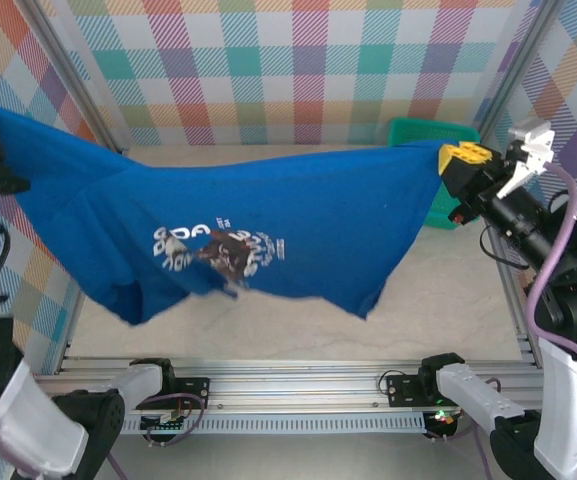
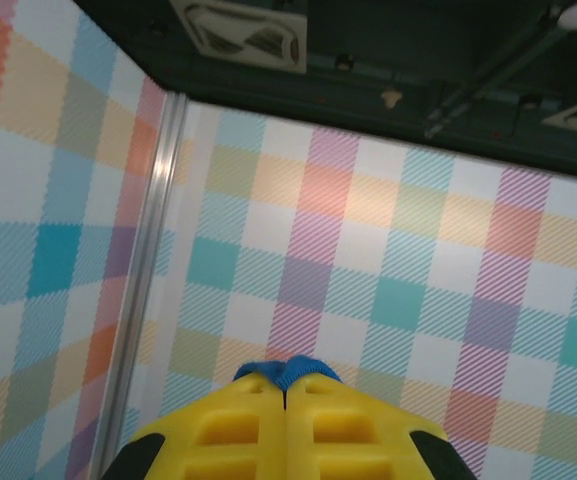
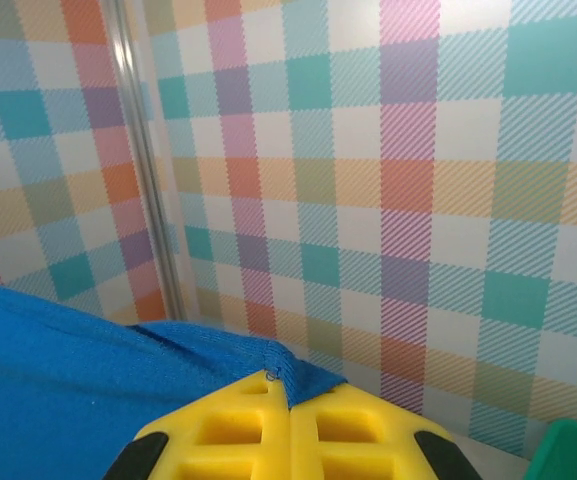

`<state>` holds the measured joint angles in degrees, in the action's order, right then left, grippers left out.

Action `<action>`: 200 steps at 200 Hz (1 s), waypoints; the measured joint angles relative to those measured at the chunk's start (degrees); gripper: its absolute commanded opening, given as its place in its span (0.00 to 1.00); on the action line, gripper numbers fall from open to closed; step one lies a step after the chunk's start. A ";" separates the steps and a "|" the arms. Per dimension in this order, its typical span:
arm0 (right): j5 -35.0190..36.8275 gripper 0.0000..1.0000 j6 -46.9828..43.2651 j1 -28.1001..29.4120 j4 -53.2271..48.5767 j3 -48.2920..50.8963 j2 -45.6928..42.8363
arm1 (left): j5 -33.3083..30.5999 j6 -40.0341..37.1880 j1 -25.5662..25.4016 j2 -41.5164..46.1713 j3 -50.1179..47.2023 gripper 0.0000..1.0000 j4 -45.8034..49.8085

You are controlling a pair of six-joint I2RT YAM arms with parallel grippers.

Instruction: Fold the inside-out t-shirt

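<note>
shirt: the blue t-shirt hangs in the air, stretched between both arms.
left gripper: pinching a tiny bit of t-shirt.
right gripper: pinching the t-shirt edge.
risk: the small pinch might slip, and the t-shirt would drop.

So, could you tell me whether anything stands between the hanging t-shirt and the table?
Nothing visible does: the table shown beneath the t-shirt is bare, though the cloth hides part. The teal basket sits at the far right corner.

The t-shirt is soft, matt knit cloth; the right claw is smooth yellow plastic.
</note>
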<state>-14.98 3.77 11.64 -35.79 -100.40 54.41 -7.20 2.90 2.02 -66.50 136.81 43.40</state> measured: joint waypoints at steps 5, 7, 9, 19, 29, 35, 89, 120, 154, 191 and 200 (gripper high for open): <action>0.52 0.00 -0.11 0.00 0.31 -0.02 1.01 | -0.07 -0.22 0.00 -1.53 0.00 0.00 -0.07; 0.81 0.00 -0.17 0.00 0.48 0.00 1.57 | -0.13 -0.22 0.00 -1.99 -0.02 0.00 -0.11; 1.05 0.00 -0.17 0.00 0.59 -0.02 2.10 | -0.22 -0.31 0.00 -2.78 -0.04 0.00 -0.09; 2.10 0.00 -0.37 0.00 1.73 0.00 4.79 | -0.46 -0.85 0.00 -6.64 -0.07 0.00 -0.42; 3.37 0.00 -0.63 0.00 3.41 0.22 8.52 | -0.76 -1.11 0.00 -11.28 -0.15 0.00 -0.87; 4.09 0.00 -0.83 0.00 4.55 0.39 10.95 | -0.96 -1.25 0.00 -14.36 -0.22 0.00 -1.53; 6.67 0.09 -0.39 -0.04 13.60 -4.87 44.19 | -1.44 -1.92 0.00 -47.80 4.15 0.00 -6.32; 7.91 0.26 0.85 -0.04 10.38 -27.28 71.23 | -1.25 -1.25 0.00 -72.13 22.86 0.30 -5.73; 7.93 0.36 0.87 0.39 -3.10 -56.02 91.89 | -0.42 1.27 0.00 -79.54 25.31 0.68 -4.76; 9.35 0.44 -1.53 4.11 -8.09 -34.97 77.31 | 2.32 7.08 0.00 -73.18 22.08 0.75 0.00; 9.66 0.44 -1.70 6.12 -5.92 -22.10 69.31 | 3.72 9.22 -0.02 -68.67 17.07 0.76 0.76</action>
<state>-5.32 2.07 17.76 -41.71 -122.50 123.72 -3.49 12.12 2.00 -135.17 153.88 44.16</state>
